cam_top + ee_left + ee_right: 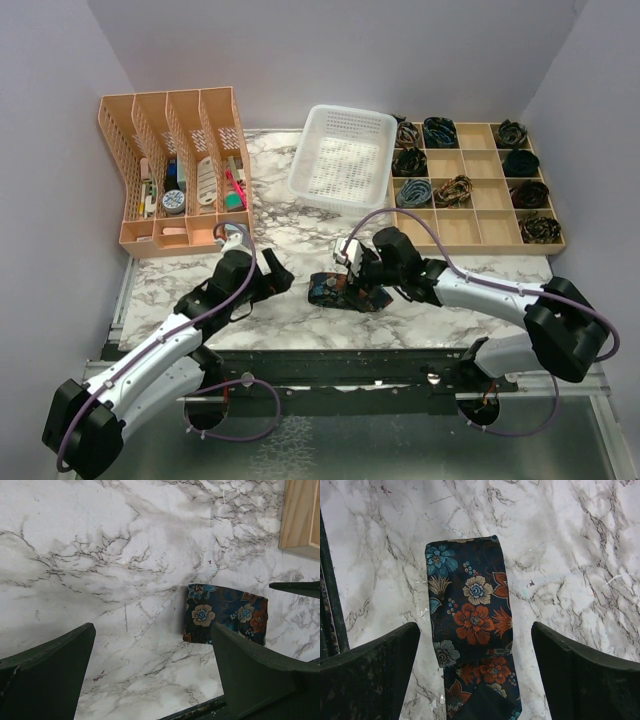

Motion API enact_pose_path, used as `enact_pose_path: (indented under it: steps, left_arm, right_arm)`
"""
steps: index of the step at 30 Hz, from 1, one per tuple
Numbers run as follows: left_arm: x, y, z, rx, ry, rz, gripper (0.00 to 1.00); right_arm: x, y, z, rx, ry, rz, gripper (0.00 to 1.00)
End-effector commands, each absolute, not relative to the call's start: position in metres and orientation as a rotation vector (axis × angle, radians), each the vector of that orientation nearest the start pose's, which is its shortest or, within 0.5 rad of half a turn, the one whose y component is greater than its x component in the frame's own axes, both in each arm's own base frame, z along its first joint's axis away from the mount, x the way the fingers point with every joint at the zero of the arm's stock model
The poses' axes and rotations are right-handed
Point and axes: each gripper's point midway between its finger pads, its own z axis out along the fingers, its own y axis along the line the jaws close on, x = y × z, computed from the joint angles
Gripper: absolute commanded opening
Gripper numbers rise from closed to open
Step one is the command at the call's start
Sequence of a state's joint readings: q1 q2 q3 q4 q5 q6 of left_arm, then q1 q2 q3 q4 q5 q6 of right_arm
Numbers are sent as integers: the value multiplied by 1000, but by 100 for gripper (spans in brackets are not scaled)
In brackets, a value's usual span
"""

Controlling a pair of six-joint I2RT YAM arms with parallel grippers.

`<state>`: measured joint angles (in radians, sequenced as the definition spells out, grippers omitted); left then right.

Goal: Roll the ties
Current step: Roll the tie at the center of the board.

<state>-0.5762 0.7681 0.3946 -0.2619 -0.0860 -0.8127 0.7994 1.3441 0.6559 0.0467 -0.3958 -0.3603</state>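
One of the ties [332, 291] lies folded on the marble table [300, 215], dark navy with orange, blue and cream flowers. My right gripper [360, 288] hangs over it. In the right wrist view the tie [470, 620] runs lengthwise between the open fingers [370, 675], and the right gripper [475, 672] touches neither edge. My left gripper [278, 272] stands open just left of the tie with nothing in it. The left wrist view shows the tie's folded end [225, 612] ahead and to the right of the left gripper [152, 680], partly behind the right finger [260, 675].
An orange file organiser [175, 170] with small items stands at the back left. A white perforated basket [345, 160] sits at the back centre. A wooden compartment tray [470, 215] at the back right holds several rolled items; its corner [300, 515] shows in the left wrist view.
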Motion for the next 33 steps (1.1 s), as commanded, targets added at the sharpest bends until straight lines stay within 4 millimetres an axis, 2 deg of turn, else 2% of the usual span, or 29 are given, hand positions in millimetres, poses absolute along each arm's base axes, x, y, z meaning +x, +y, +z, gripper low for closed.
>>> enact_pose_path:
  steps: [1,6,11,18,23,27,33]
  left_arm:
    - [213,-158,87,-310,2291,-661,99]
    - [215,-158,87,-309,2292,-656,99]
    - [216,-160,88,-299,2297,-658,99]
    - [217,-159,88,-292,2301,-641,99]
    - [217,-158,86,-292,2304,-633,99]
    - [216,-157,84,-292,2309,-629,99]
    - [214,-151,83,-309,2310,-602,99]
  right_arm:
    - [210,308,89,-1435,1713,734,100]
    - [212,313,82,-1447,1701,745,100]
    - [215,314,61,-1467,1775,736,100]
    - [211,321,42,-1493,1791,732,100]
    - [199,328,23,-1559,1796,712,91]
    - [200,334,9,-1573,1829,652,76]
    - [194,356,5,-1565,1835,663,63]
